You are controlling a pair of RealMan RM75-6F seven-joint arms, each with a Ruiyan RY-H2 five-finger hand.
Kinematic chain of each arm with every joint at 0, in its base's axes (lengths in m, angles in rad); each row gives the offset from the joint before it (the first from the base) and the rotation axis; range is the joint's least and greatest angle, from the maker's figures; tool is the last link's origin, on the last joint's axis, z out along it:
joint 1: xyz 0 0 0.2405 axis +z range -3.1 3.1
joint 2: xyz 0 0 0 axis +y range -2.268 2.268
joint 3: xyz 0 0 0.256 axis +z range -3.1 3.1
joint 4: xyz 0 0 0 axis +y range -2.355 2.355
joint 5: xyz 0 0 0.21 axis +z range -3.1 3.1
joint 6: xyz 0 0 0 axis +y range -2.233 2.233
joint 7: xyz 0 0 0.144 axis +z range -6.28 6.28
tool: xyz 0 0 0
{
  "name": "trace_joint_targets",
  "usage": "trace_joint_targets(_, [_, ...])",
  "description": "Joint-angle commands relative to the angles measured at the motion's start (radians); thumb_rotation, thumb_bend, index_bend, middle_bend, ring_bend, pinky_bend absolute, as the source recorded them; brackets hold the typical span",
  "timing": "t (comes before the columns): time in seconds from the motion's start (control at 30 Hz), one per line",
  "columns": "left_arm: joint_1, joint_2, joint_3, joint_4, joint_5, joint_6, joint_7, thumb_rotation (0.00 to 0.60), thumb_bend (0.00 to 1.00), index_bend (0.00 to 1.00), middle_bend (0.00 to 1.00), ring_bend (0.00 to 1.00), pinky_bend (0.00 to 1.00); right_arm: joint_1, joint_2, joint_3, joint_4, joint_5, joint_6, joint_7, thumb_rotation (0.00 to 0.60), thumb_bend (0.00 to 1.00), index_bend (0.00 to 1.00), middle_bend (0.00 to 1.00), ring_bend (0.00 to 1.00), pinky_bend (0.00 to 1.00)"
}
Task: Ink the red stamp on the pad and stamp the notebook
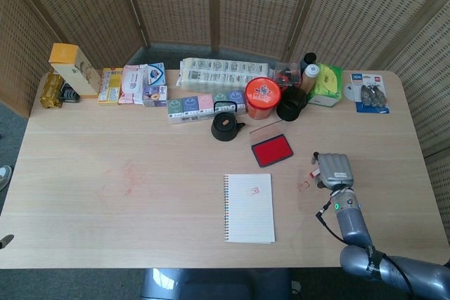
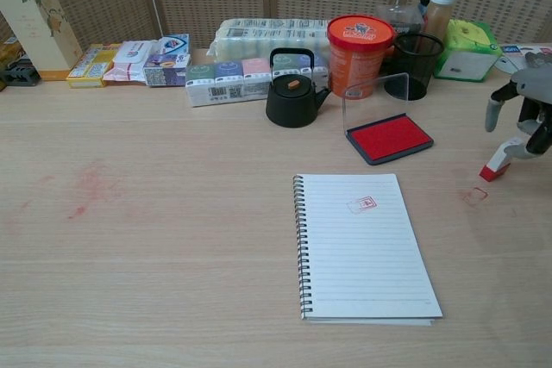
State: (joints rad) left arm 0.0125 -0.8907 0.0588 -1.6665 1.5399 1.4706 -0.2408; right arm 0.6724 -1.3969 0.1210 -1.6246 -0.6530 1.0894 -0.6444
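one red mark already on the notebook (image 2: 362, 243), so the right hand (image 2: 526, 114), loosely pinching the tilted stamp (image 2: 498, 161), looks finished; left hand unseen.

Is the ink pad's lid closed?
No, the ink pad lies open, its clear lid standing upright behind the exposed red surface.
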Motion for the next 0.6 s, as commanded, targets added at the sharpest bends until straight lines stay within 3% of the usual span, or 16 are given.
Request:
trace_joint_targets(0.03, [0.001,0.001,0.001,0.002,0.002,0.003,-0.004,0.600,0.03,0.00,0.00,0.00,0.04,-0.037,0.103,-0.012,-0.141,-0.110,0.069,0.024,0.600,0.28,0.31,0.74,0.83,0.98])
trace_joint_targets(0.1, [0.003,0.002,0.003,0.003,0.011,0.007,-0.010,0.600,0.03,0.00,0.00,0.00,0.04,-0.087,0.197,-0.045,-0.217,-0.276,0.131,0.080,0.600,0.21,0.27,0.59,0.64,0.91])
trace_joint_targets(0.23, [0.006,0.004,0.006,0.003,0.018,0.012,-0.019,0.600,0.03,0.00,0.00,0.00,0.04,-0.152,0.273,-0.087,-0.239,-0.440,0.167,0.194,0.600,0.09,0.27,0.34,0.28,0.66])
trace_joint_targets(0.33, [0.009,0.004,0.009,0.001,0.023,0.019,-0.016,0.600,0.03,0.00,0.00,0.00,0.04,-0.200,0.289,-0.110,-0.215,-0.567,0.219,0.286,0.598,0.02,0.27,0.23,0.16,0.52])
trace_joint_targets(0.4, [0.011,0.004,0.010,0.000,0.025,0.022,-0.014,0.600,0.03,0.00,0.00,0.00,0.04,-0.230,0.289,-0.123,-0.190,-0.646,0.260,0.352,0.540,0.00,0.27,0.17,0.09,0.44])
trace_joint_targets(0.5, [0.016,0.001,0.010,0.000,0.032,0.034,-0.007,0.600,0.03,0.00,0.00,0.00,0.04,-0.283,0.284,-0.146,-0.136,-0.774,0.341,0.464,0.458,0.00,0.26,0.13,0.05,0.38])
trace_joint_targets(0.6, [0.020,-0.001,0.012,0.001,0.040,0.044,-0.003,0.600,0.03,0.00,0.00,0.00,0.04,-0.321,0.274,-0.166,-0.085,-0.855,0.400,0.529,0.450,0.00,0.26,0.13,0.04,0.34])
